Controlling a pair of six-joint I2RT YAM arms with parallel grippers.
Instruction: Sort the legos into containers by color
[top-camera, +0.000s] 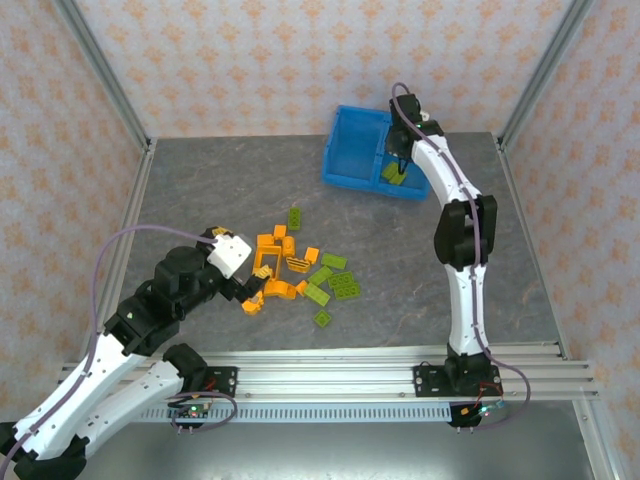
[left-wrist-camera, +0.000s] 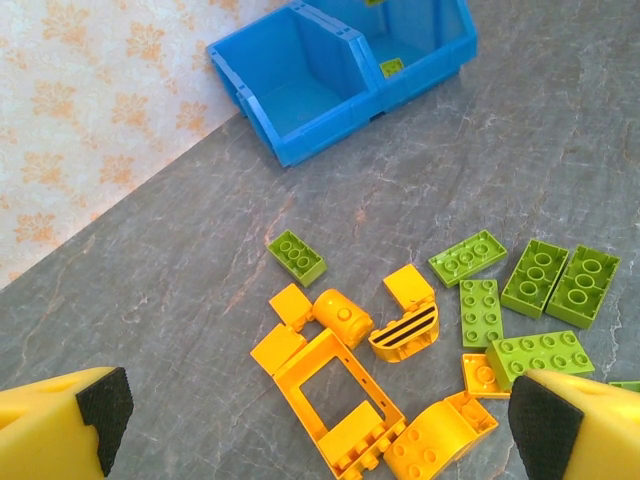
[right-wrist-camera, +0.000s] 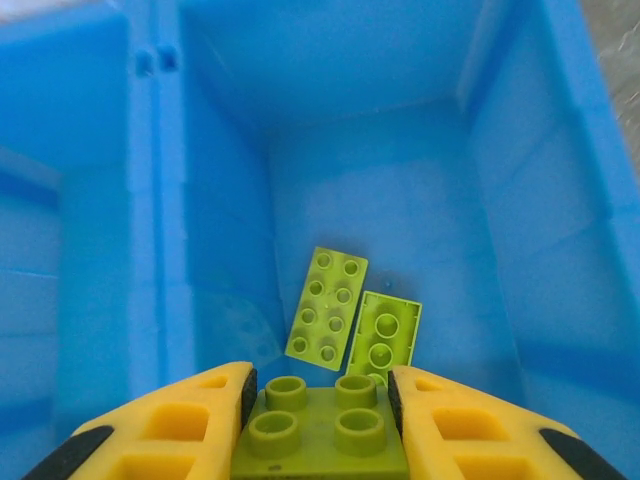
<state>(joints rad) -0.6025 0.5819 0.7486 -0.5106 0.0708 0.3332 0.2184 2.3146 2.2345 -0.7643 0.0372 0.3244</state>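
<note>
My right gripper (right-wrist-camera: 320, 402) is shut on a lime green four-stud brick (right-wrist-camera: 322, 432), held over the right compartment of the blue bin (top-camera: 350, 150). Two green plates (right-wrist-camera: 328, 303) (right-wrist-camera: 385, 335) lie on that compartment's floor, one studs up and one underside up. The right gripper (top-camera: 398, 158) hangs above the bin. My left gripper (left-wrist-camera: 325, 430) is open, well above the orange legos. An orange window-frame piece (left-wrist-camera: 335, 395) lies on the table well below its fingers (left-wrist-camera: 105, 405). In the top view the left gripper (top-camera: 248, 272) sits at the left edge of the pile (top-camera: 290, 270).
Green plates and bricks (left-wrist-camera: 535, 275) lie right of the orange pieces; one green brick (left-wrist-camera: 297, 256) lies apart towards the bin (left-wrist-camera: 300, 100). The bin's left compartment (left-wrist-camera: 290, 105) looks bare. The central divider (right-wrist-camera: 155, 200) rises left of my right gripper. Metal frame posts border the table.
</note>
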